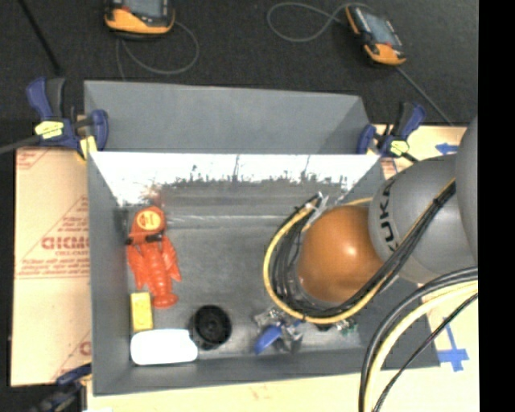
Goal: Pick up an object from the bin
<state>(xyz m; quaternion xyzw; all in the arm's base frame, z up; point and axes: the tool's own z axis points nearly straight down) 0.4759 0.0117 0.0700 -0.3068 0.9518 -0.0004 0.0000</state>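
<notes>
Along the near wall of the grey bin (pixel 241 113) lie a white oblong piece (pixel 163 348), a black round thing (pixel 211 325) and a small blue thing (pixel 264 344); the gripper (pixel 278 331) sits right at the blue thing, under the arm's orange cover (pixel 334 253), and how its jaws stand cannot be told; further left, a yellow block (pixel 141 311) touches an orange toy figure (pixel 153 259); beyond the bin, two orange-and-black devices (pixel 138 16) lie on dark floor.

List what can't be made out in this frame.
Camera view:
1. Blue thing at the front wall: partly under the orange wrist cover, kind unclear.
2. Bin floor at right: covered by the arm.
3. Black round thing: too dark to identify.
</notes>
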